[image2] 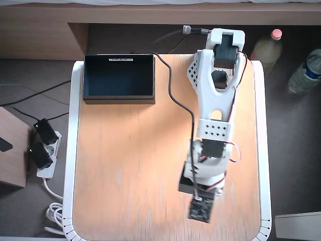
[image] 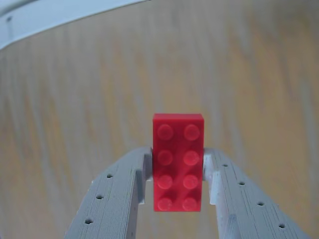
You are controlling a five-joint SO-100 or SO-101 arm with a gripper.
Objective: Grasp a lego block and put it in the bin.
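The lego block (image: 178,134), a bright red brick with two rows of studs, stands lengthwise between my two white fingers (image: 119,194) in the wrist view. My gripper (image: 178,158) is shut on its lower half, and the blurred wooden table lies behind it. In the overhead view the arm (image2: 213,130) reaches toward the table's near right part, and its wrist camera (image2: 200,208) hides both gripper and block. The bin (image2: 119,75), a shallow dark navy box with a white label strip on its far rim, sits at the table's far left corner, well away from the gripper.
A black cable (image2: 173,93) runs from the arm's base across the table beside the bin. The table's white rim (image2: 74,150) frames the wood. Off the table are two bottles (image2: 266,47) at the right and a power strip (image2: 42,150) at the left.
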